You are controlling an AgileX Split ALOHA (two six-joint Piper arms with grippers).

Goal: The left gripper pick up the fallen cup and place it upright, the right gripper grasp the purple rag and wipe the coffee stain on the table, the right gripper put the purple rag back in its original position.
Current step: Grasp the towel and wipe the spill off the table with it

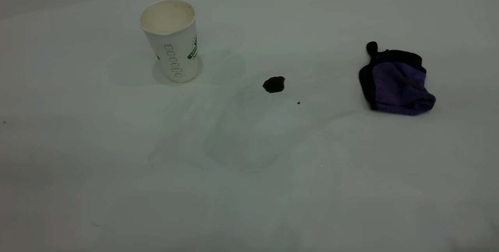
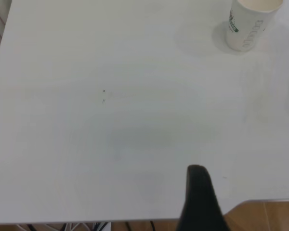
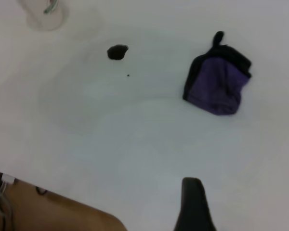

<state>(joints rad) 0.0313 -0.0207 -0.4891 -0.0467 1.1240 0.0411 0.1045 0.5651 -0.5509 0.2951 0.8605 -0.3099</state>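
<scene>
The left gripper is showing only as one dark finger at the edge of its own wrist view, hanging above a bare stretch of the table near its front edge; whether it is released or clenched, I cannot tell. It is holding nothing that can be seen. The right gripper is likewise showing as a single dark finger in its wrist view, over the table's near side and well apart from everything, and its state cannot be told either. Neither gripper is appearing in the exterior view, so both arms seem to be sitting pulled back, clear of the work area.

Outward from the left gripper, the cup is standing upright on its base at the far left of the table, mouth up and empty inside, so the first step looks done. It is sitting well away from the stain, which would be leaving room for a wiping stroke. The stain is lying near the table's middle, undisturbed, with a tiny black speck just beside it. The rag is lying bunched at the far right, loop pointing away, untouched. Judging by this, grasping the rag is the step now due.
</scene>
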